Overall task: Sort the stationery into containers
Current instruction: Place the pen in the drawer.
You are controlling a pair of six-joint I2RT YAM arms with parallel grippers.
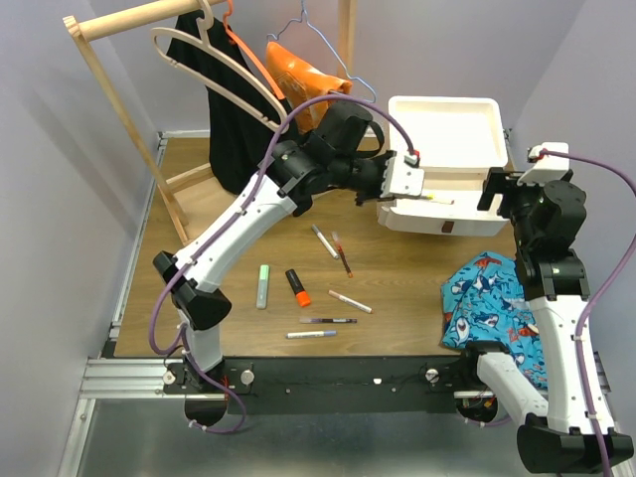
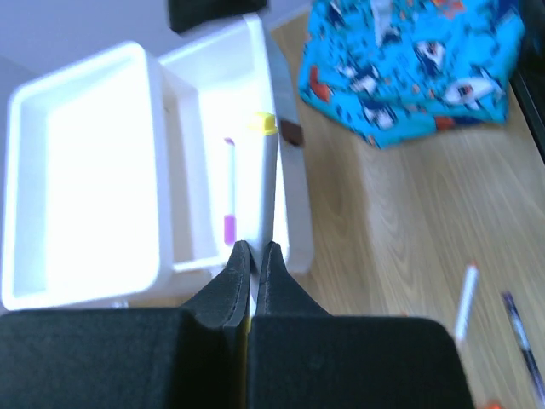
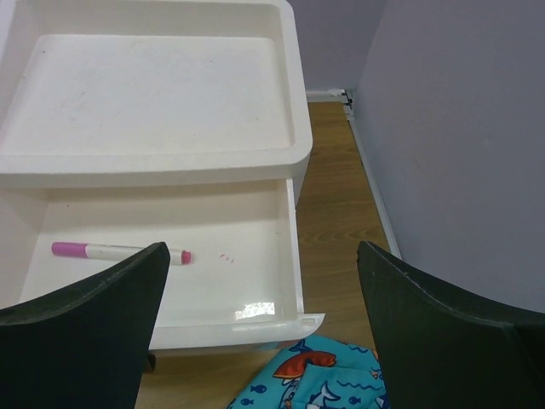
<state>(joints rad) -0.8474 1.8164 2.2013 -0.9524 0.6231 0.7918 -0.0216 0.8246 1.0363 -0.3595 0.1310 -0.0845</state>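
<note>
Table front: pale green highlighter, orange highlighter and thin pens lie loose on the wooden tabletop.
Left gripper: fingers clamped on a white yellow-capped pen, over the open drawer.
Right gripper: fingers spread wide, holding nothing.
White plastic drawer unit: top drawer pulled out, a pink-ended white marker inside.

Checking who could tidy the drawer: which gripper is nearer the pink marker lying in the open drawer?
Left. The left gripper hangs at the drawer rim, its pen right beside the pink marker; the right gripper is open, clear of the drawer.
</note>
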